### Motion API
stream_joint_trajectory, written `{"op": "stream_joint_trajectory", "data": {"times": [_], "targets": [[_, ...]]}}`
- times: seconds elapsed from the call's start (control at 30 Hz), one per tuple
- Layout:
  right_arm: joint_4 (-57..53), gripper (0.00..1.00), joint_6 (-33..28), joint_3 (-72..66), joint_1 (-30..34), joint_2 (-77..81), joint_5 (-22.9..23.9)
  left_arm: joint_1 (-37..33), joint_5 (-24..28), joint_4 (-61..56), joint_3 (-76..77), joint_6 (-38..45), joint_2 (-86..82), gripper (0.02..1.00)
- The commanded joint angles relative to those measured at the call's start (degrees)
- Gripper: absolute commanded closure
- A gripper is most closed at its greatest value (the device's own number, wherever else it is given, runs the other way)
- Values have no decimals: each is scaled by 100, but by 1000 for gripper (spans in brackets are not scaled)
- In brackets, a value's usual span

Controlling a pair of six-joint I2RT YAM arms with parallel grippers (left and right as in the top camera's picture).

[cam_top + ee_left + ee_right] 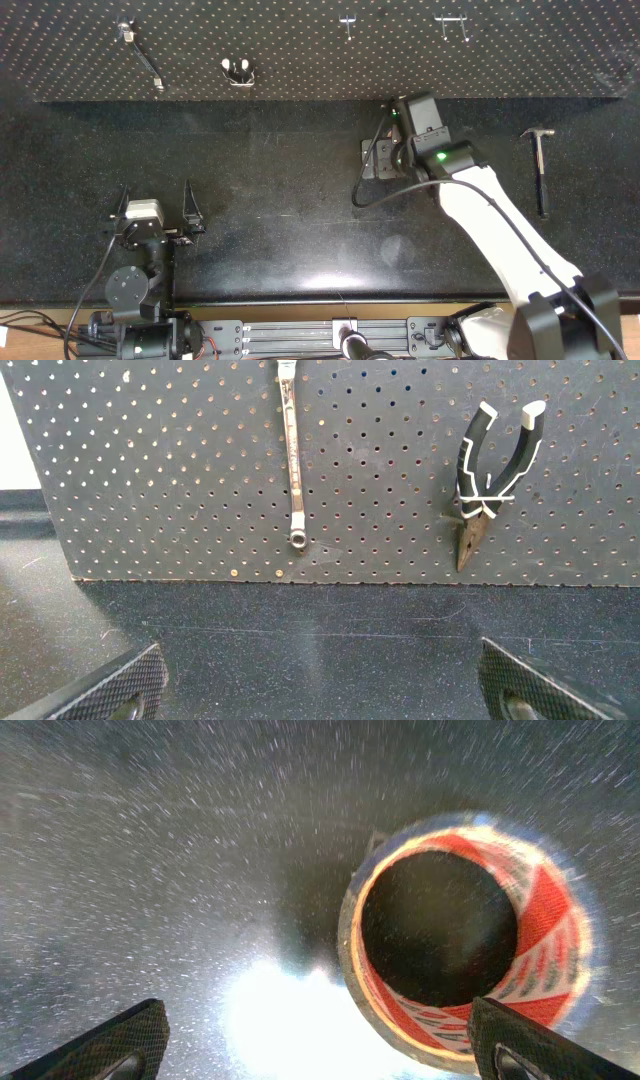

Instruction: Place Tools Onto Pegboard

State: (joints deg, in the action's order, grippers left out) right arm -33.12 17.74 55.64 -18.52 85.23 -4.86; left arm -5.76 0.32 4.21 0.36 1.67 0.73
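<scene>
A roll of red-and-white tape lies flat on the black table. My right gripper hangs open just above it, pointing down, with the roll closer to one finger than the other. In the top view this gripper is near the foot of the pegboard. A wrench and black-and-white pliers hang on the board. A hammer lies on the table at the far right. My left gripper stands open and empty at the left, facing the board.
Two bare metal hooks stick out of the pegboard's right half. The black tabletop between the arms is bare. A cable loops beside the right arm's wrist.
</scene>
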Motion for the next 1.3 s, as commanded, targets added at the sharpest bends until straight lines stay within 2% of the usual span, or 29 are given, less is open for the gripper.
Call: {"op": "stream_joint_trajectory", "data": {"times": [0.03, 0.3, 0.5, 0.6, 0.63, 0.73, 0.83, 0.9, 0.97, 1.03, 1.23, 1.3], "targets": [[2, 25, 308, 98, -44, 382, 251, -28, 81, 50, -4, -13, -52, 23], [98, 25, 494, 129, -44, 629, 710, -28, 81, 50, -4, -13, -52, 23], [101, 1, 466, 129, -44, 699, 745, -28, 81, 50, -4, -11, -52, 23], [101, 84, 466, 129, -44, 710, 745, -28, 81, 50, -4, -11, -52, 23], [103, 169, 466, 129, -44, 715, 745, -28, 81, 50, -4, -13, -52, 23], [103, 325, 466, 129, -44, 721, 745, -28, 81, 50, -4, -11, -52, 23], [101, 375, 446, 129, -44, 721, 745, -28, 81, 50, -4, -13, -52, 23], [103, 514, 446, 129, -44, 721, 745, -28, 81, 50, -4, -13, -52, 23], [103, 575, 446, 129, -44, 721, 743, -28, 81, 50, -4, -11, -52, 23], [103, 586, 446, 129, -44, 721, 743, -28, 81, 50, -4, -11, -52, 23], [103, 726, 437, 129, -42, 721, 745, -28, 81, 50, -4, -11, -52, 23], [101, 735, 402, 129, -42, 721, 745, -28, 81, 50, -4, -11, -52, 23]]}}
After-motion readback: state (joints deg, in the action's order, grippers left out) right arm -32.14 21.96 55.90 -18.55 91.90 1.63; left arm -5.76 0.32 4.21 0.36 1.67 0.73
